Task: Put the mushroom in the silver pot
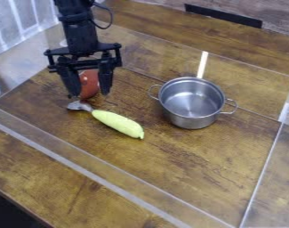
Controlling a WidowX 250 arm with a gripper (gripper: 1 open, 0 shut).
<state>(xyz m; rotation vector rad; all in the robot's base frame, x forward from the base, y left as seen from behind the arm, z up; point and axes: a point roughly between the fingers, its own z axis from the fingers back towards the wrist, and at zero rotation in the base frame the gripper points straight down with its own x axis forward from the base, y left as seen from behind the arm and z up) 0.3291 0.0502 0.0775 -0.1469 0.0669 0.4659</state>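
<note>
Tool over the mushroom
The tool [86,82] straddles the mushroom [88,85] on the table [171,169]; whether it grips is unclear.

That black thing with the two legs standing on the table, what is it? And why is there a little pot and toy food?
It is a robot arm, and the two legs are the fingers of its claw, pointing straight down. One camera looks down at the wooden table from in front. The claw stands around a small toy mushroom with a reddish cap, one finger on each side. Its fingers look partly closed, but I cannot tell if they squeeze it yet. Nearby lies a yellow-green toy vegetable, and to the right stands a shiny silver pot, which looks empty. A clear plastic wall runs around the table.
</note>
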